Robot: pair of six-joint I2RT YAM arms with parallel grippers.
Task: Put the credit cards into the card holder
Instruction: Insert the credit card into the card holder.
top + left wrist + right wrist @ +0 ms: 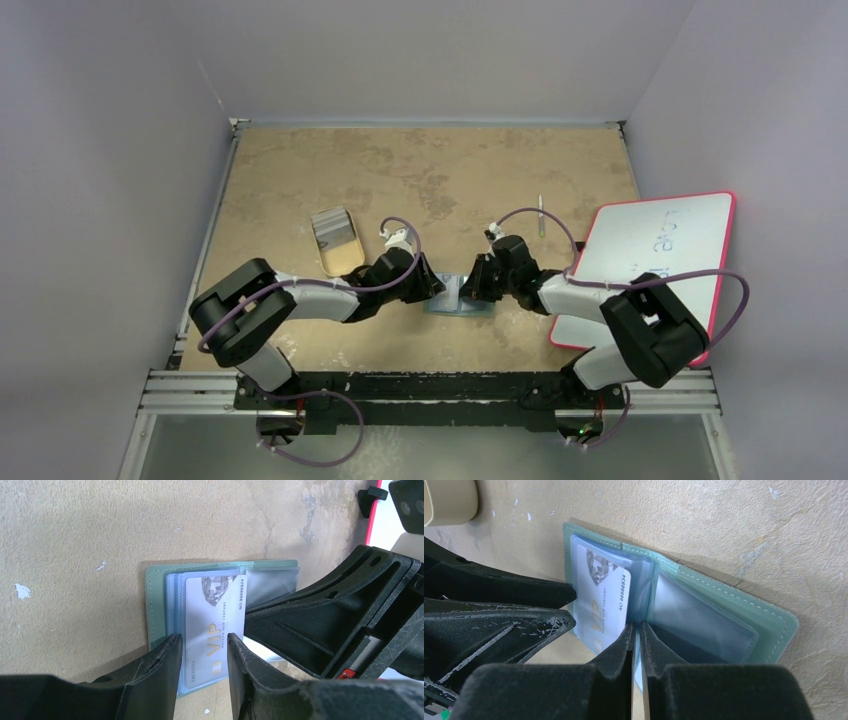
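So here's what we're looking at. The card holder (156, 605) lies open flat on the surface (450, 170), near its front edge and right between the two arms. Green cover down, clear bluish pockets facing up.

The left pincer (204, 641) sits low over the holder's left half with its fingers apart. A pale VIP card (212, 625) lies lengthwise in the gap between them, on the clear pockets. The card looks wider than the gap, so it isn't squeezed by its edges; it runs under the fingers. We can't tell if the fingers actually touch it, or how far it's tucked into a pocket. Its far end reaches close to the holder's far edge, and its near end shows in the gap between the fingers.

The right pincer (636, 629) comes in from the other side, just beside the card's long edge, at the fold. Its fingers are pressed almost together, and a thin pale sliver shows between them. To us that looks like one of the clear pocket leaves pinched there. The right half of the holder lies open beside it, its pocket dark.

As for containers, the tan tray (342, 266) sits left of the holder, beyond the left arm, with grey cards (333, 226) lying in it. A pink-edged whiteboard (660, 250) lies on the right.
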